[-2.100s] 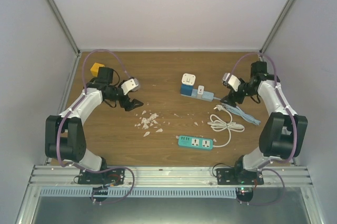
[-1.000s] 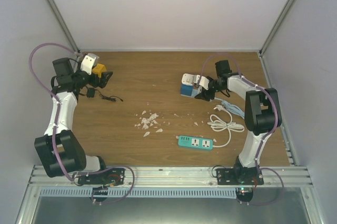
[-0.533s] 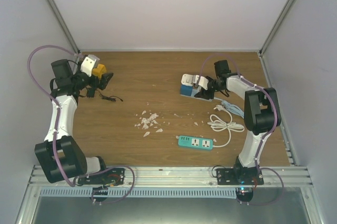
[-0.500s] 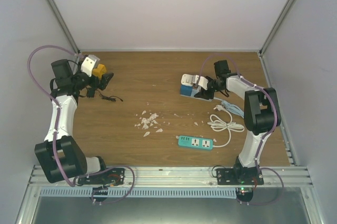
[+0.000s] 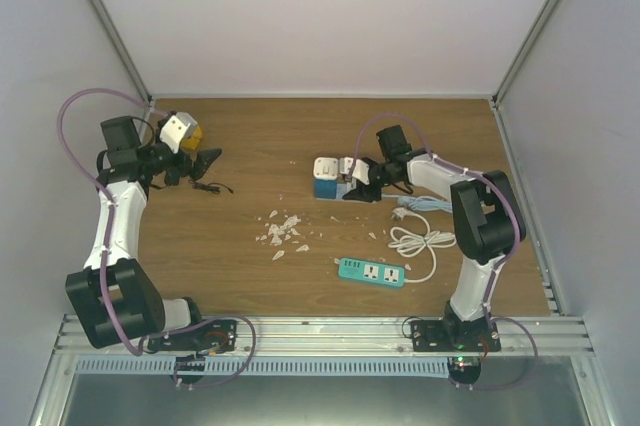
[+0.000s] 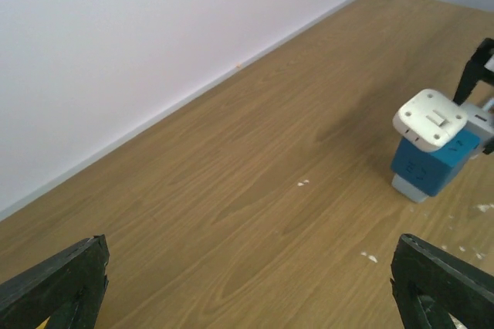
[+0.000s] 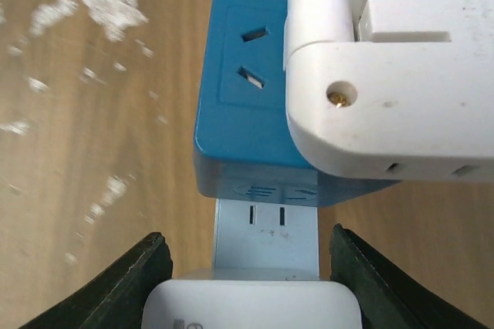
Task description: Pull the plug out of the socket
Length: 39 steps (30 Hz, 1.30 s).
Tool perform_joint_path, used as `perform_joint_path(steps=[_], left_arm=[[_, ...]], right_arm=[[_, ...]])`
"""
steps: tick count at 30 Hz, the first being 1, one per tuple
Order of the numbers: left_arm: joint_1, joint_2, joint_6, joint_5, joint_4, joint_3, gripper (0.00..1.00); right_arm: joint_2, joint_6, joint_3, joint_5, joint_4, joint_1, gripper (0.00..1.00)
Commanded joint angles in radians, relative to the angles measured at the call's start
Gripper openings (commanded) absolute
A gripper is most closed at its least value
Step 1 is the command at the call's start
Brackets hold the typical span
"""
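Note:
A blue socket cube (image 5: 324, 186) carries a white plug (image 5: 325, 166) on top and sits at the end of a pale strip (image 7: 266, 232). In the right wrist view the cube (image 7: 243, 113) and the plug (image 7: 394, 74) fill the top. My right gripper (image 5: 358, 184) reaches in from the right; its jaws (image 7: 251, 298) press both sides of a second white plug (image 7: 251, 306) on the strip. My left gripper (image 5: 205, 159) is far left, wide open and empty (image 6: 247, 290). Its view shows the cube (image 6: 428, 163) at a distance.
A yellow block (image 5: 191, 134) lies by the left gripper, with a small black cable (image 5: 210, 186) beside it. White crumbs (image 5: 281, 230) are scattered mid-table. A teal power strip (image 5: 370, 270) with a coiled white cord (image 5: 420, 241) lies front right. A blue cable (image 5: 430, 204) trails right.
My right gripper and the blue cube with its white plug have shifted left and slightly nearer across the table. The left gripper has turned a little near the yellow block.

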Motion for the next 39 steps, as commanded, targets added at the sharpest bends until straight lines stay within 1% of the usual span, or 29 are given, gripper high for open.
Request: perform_joint_path(steps=[1, 8, 13, 15, 21, 22, 23, 29, 35, 39], left_arm=[[-0.040, -0.003, 0.151, 0.061, -0.113, -0.004, 0.99], [-0.120, 0.010, 0.301, 0.083, -0.288, -0.009, 0.99], [-0.226, 0.032, 0.344, 0.084, -0.385, -0.030, 0.99], [-0.267, 0.044, 0.332, 0.086, -0.399, -0.044, 0.99], [-0.360, 0.094, 0.242, 0.087, -0.370, -0.061, 0.97], [-0.369, 0.104, 0.225, 0.089, -0.365, -0.060, 0.96], [-0.377, 0.113, 0.211, 0.089, -0.360, -0.060, 0.96], [-0.421, 0.173, 0.154, 0.101, -0.343, -0.052, 0.93], [-0.446, 0.241, 0.057, 0.139, -0.308, -0.020, 0.91], [-0.471, 0.292, 0.027, 0.145, -0.307, 0.002, 0.89]], right_arm=[[-0.032, 0.061, -0.047, -0.154, -0.045, 0.107, 0.41], [-0.090, 0.115, -0.117, -0.171, -0.007, 0.197, 0.41], [-0.116, 0.145, -0.141, -0.163, 0.012, 0.234, 0.42], [-0.122, 0.163, -0.137, -0.163, 0.018, 0.236, 0.47], [-0.142, 0.187, -0.110, -0.152, 0.019, 0.236, 0.77], [-0.147, 0.190, -0.104, -0.150, 0.018, 0.236, 0.82], [-0.150, 0.191, -0.100, -0.149, 0.019, 0.236, 0.84], [-0.164, 0.189, -0.072, -0.157, 0.014, 0.236, 0.89], [-0.138, 0.200, -0.066, -0.168, 0.013, 0.248, 0.91], [-0.135, 0.210, -0.078, -0.163, 0.036, 0.258, 0.92]])
